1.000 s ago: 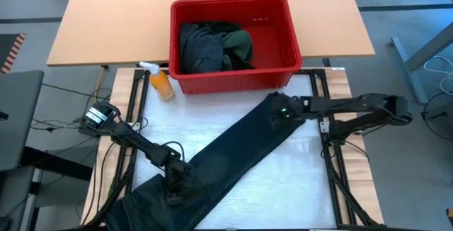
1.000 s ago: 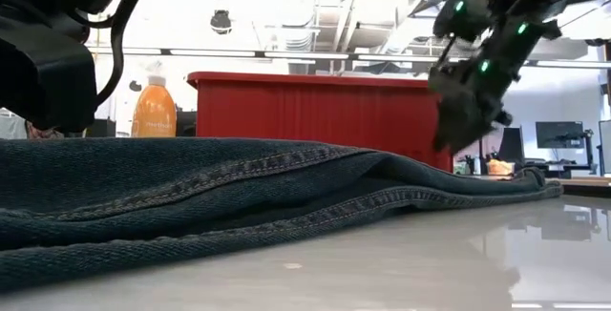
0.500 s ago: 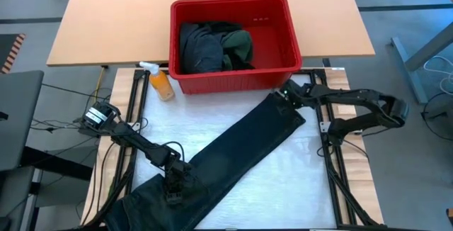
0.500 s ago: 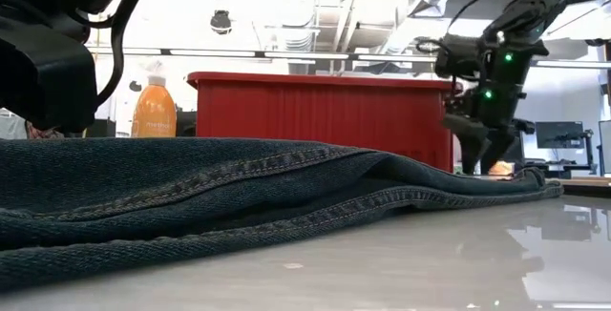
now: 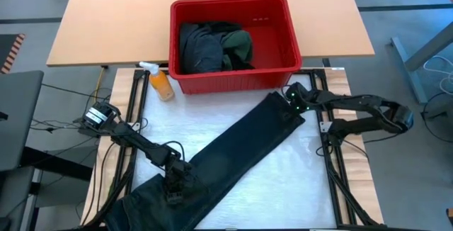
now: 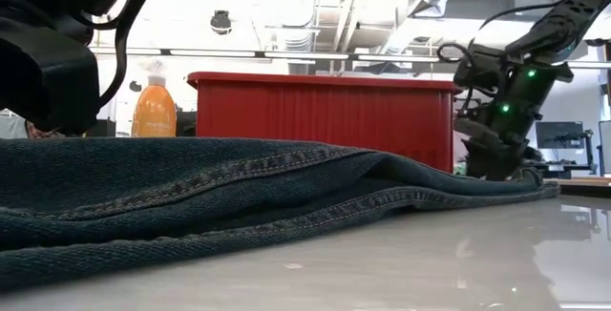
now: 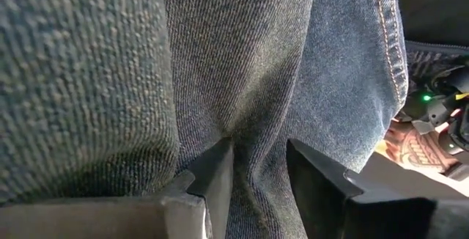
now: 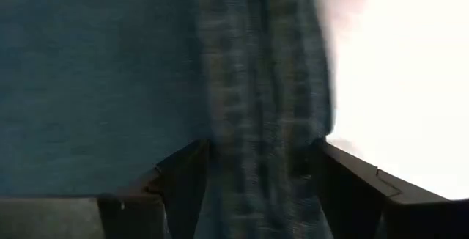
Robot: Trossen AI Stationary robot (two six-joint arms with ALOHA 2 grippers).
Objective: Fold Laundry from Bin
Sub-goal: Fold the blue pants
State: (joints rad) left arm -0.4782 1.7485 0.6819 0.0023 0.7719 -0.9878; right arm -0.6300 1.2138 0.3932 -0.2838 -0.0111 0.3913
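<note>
A pair of dark blue jeans [image 5: 233, 153] lies flat and slantwise across the white table, waist end near left, leg hem far right. My left gripper [image 5: 172, 185] is shut on the denim near the waist end. My right gripper [image 5: 292, 102] stands open, low over the leg hem [image 8: 256, 85], one finger on either side of it. The red bin [image 5: 233, 81] stands just beyond the hem, with dark laundry [image 5: 212, 47] heaped inside it. My left gripper pinches a raised fold of denim [image 7: 253, 144] between its two fingers, near the waist end of the jeans. It comes slanting down from the table's left side. The rest of the jeans lies slack on the table. My right gripper: I cannot tell whether its fingers touch the hem.
An orange spray bottle [image 5: 161, 82] stands at the bin's left near corner. Bare white table [image 5: 304, 181] lies to the right of the jeans. A wooden table [image 5: 106, 25] carries the bin's far part.
My right gripper has swung from above the jeans' leg toward the table's right far corner and come down to the leg hem, tipping steeper, its fingers still open. The jeans and my left gripper have stayed where they were.
</note>
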